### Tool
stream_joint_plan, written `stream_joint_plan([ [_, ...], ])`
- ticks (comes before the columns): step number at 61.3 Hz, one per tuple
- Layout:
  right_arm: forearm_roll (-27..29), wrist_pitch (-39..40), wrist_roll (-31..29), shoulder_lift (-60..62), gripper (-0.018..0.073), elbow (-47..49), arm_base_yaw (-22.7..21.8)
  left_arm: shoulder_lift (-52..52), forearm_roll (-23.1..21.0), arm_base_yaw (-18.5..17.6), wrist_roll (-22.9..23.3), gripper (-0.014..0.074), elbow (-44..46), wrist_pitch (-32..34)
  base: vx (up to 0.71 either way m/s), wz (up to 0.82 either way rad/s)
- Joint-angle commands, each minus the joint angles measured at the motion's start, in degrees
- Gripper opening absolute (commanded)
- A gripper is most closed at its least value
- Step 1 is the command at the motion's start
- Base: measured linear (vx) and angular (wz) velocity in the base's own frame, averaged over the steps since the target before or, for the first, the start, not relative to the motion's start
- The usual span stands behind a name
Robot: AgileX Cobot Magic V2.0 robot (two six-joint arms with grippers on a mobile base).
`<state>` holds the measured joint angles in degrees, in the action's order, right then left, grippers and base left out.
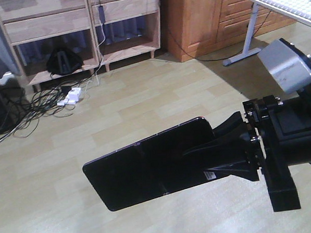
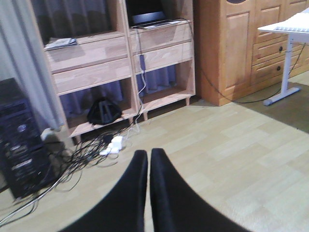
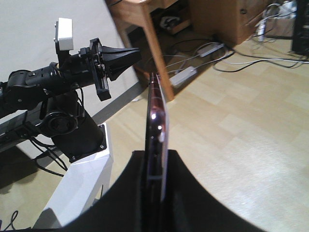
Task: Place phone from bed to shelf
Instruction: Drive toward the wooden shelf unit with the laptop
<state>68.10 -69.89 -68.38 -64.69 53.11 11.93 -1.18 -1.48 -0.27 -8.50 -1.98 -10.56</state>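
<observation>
**A:** Where's the thing we're moving?

**B:** The flat glossy black phone point(image 1: 142, 169), with a seam across its middle, is up in the air. The black right pincer point(image 1: 210, 156) clamps it at one short end. It's off the bed, which no view shows.

**A:** Why hold it on edge like that?

**B:** My guess is that a slab carried on edge, with most of it jutting out ahead of the fingers, can slide onto a board first. The right wrist view sees it edge-on, its pinkish edge point(image 3: 155, 116) squeezed between the two fingers.

**A:** And the other arm?

**B:** The left pincer point(image 2: 148, 155) is closed on nothing, its fingers nearly touching, and it points out over the floor. It looks parked out of the way.

**A:** What's the room like?

**B:** There's a pale wood-look plank floor point(image 1: 170, 95), bare beneath the phone. Across it stands the pale natural-wood shelf point(image 1: 46, 25) unit, well apart from the phone. A tangle of dark cables point(image 1: 25, 110) and a white power strip point(image 1: 71, 95) lie at its foot. An orange-brown wooden cabinet point(image 1: 197, 20) stands beside it, then a white-topped bench point(image 1: 274, 0) on a grey leg.

**A:** How far along is it?

**B:** The phone is lifted but not placed. I'd say the carry to the shelf is the step in hand.
</observation>
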Motion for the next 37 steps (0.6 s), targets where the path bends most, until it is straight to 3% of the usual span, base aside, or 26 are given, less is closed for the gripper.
stream_joint_plan([
  [1,4.89,-3.78,-0.64,1.18,-0.0002,1.65,-0.05,-0.23,-0.52,-0.38,0.33,0.0001,1.32,4.16,0.45,-0.19],
  [37,4.89,-3.82,-0.64,1.18,-0.0002,1.65,-0.05,-0.23,-0.52,-0.38,0.33,0.0001,1.32,4.16,0.43,-0.17],
])
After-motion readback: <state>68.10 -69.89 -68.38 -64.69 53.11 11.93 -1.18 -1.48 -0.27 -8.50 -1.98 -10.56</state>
